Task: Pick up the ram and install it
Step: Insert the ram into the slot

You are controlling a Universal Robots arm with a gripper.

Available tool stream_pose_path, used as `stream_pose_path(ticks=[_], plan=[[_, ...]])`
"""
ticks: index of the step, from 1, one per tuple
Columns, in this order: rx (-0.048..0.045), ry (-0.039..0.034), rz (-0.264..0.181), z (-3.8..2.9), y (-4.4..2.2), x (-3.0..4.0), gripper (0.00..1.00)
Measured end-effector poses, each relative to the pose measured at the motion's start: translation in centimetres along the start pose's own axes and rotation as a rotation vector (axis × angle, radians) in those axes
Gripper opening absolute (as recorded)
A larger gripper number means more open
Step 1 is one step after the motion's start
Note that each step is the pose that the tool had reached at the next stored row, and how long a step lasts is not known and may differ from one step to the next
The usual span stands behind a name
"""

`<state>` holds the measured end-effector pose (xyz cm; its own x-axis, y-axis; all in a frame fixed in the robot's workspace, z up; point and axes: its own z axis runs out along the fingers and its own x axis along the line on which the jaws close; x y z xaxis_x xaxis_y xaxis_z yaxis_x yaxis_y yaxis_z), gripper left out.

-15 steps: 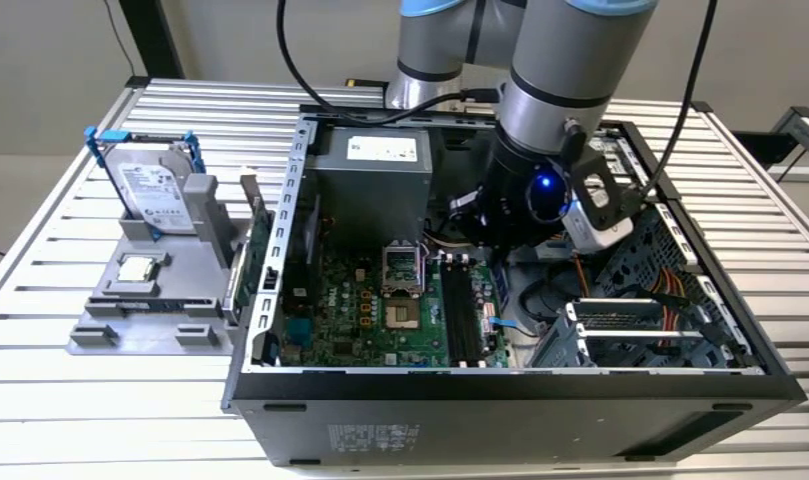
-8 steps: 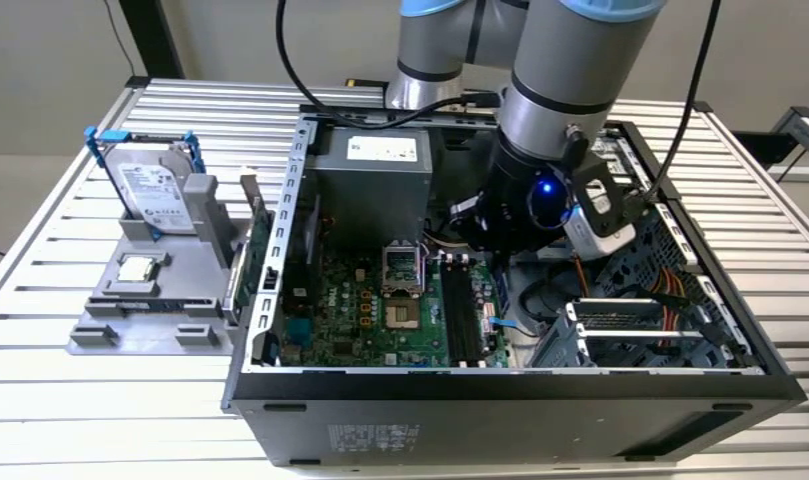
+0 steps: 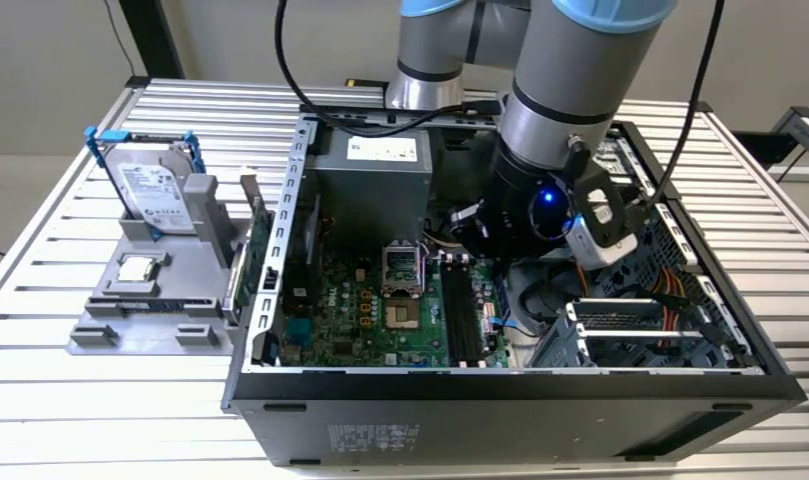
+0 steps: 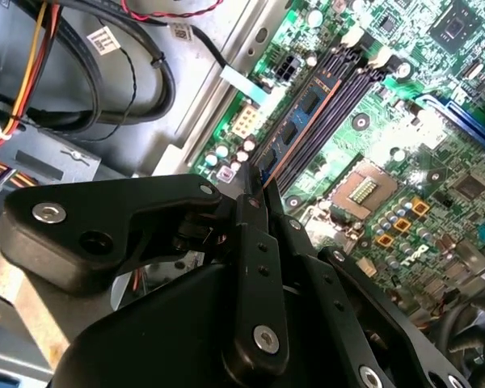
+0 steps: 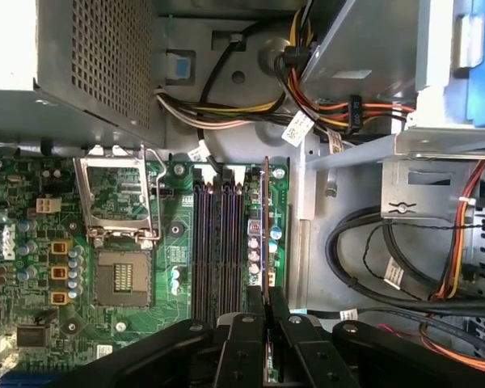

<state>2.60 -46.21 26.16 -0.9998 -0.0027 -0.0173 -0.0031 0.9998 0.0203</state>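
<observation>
Two fingers of the claw (image 5: 266,319) pinch the ram (image 5: 265,218) edge-on above the motherboard (image 5: 129,267), beside the slots.

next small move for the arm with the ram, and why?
Probably a short shift sideways to line up with a slot. The gripper is shut on the ram, which is held on edge in the air over the motherboard, off to the side of the empty slots. It is not yet in a slot.

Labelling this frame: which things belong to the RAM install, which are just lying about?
Job:
- ram, clamped on edge in the end effector, over the motherboard
- memory slots
- motherboard

Lying about:
- hard drive in blue frame
- CPU chip on grey stand
- empty CPU socket
- power supply
</observation>
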Motion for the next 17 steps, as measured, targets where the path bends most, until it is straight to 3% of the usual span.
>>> stream_pose_path(ticks=[17], plan=[[0.0097, 0.0001, 0.000, 0.88, -0.26, 0.11, 0.00]])
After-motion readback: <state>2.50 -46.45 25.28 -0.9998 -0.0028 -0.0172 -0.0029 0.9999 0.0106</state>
